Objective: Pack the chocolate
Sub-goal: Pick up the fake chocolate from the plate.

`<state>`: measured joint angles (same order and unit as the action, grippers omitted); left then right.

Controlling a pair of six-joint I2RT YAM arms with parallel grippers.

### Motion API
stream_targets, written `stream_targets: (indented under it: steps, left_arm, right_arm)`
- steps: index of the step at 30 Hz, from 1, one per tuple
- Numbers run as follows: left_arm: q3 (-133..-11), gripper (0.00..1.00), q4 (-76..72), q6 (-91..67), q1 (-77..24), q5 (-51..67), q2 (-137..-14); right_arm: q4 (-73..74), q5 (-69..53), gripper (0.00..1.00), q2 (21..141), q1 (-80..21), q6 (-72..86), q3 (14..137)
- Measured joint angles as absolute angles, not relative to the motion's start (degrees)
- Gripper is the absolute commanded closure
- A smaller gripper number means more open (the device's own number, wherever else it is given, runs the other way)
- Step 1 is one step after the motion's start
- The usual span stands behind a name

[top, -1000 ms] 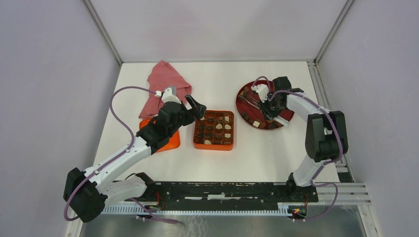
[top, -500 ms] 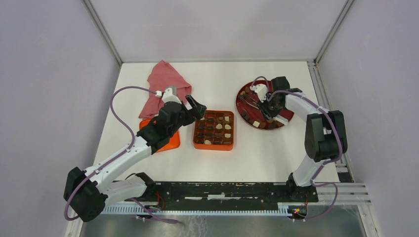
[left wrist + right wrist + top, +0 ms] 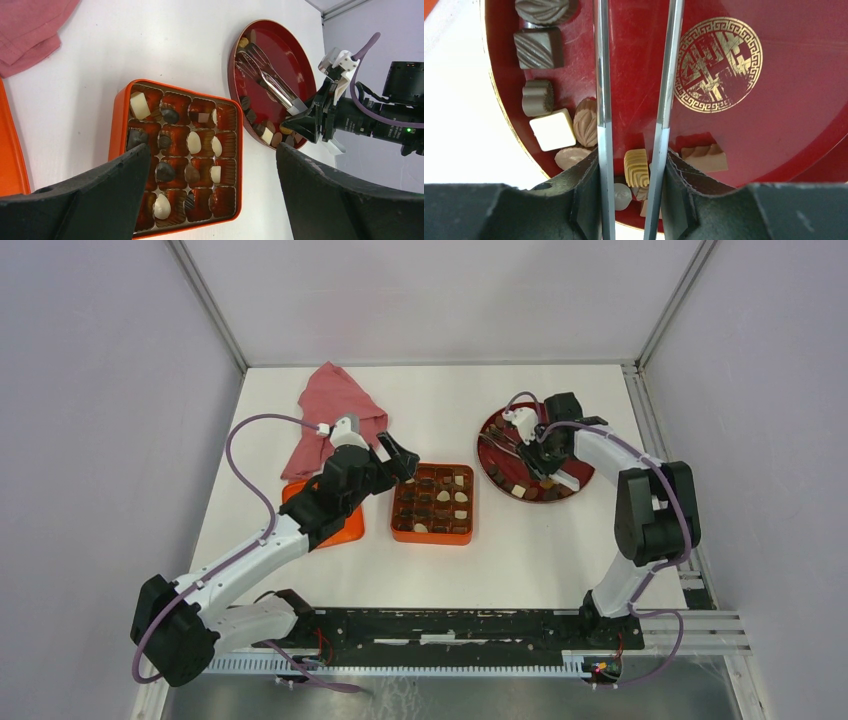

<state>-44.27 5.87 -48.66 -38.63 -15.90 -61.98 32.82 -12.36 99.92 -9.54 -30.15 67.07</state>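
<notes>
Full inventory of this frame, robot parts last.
table: one, white, under everything
orange box: one, gridded, table centre
chocolate in box: at least ten, dark, brown, cream
plate: one, dark red, right of the box
chocolate on plate: at least eight, brown, tan, cream
tongs: one, metal, over the plate
cloth: one, red, far left
orange tray: one, flat, left of the box
left gripper: open, above the box
right gripper: shut on the tongs
</notes>
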Motion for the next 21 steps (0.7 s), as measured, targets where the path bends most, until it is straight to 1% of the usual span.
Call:
stream_targets:
  steps: [4,9,12,15,16,21]
  left_arm:
    - [-44.3,0.01,5.8,-48.7,-38.6,-15.9,-62.0]
    - [-44.3,0.01,5.7,-48.7,-38.6,-15.9,-62.2]
    - [-44.3,0.01,5.6,-48.7,-38.6,-15.9,-62.5]
    - [-44.3,0.01,5.6,-48.7,-38.6,-15.9,-62.6]
    - [-44.3,0.01,5.6,-48.7,-38.6,-15.9,-62.6]
    - [-44.3,0.01,5.6,-48.7,-38.6,-15.9,-62.6]
  right_arm:
    - [32.6,-12.4,0.59,100.7,-9.7,-30.0,67.9]
    - [32.6,-12.4,0.68,100.8,-9.7,-29.8,68.1]
    - [32.6,-12.4,0.79,100.8,-9.7,-29.8,68.1]
    - [32.6,-12.4,0.96,100.5,-9.5,-29.9,68.0]
    - [32.5,-12.4,1.0,100.2,-9.4,-29.9,67.8]
    - [32.3,-13.3,1.0,95.8,-7.6,-30.1,65.3]
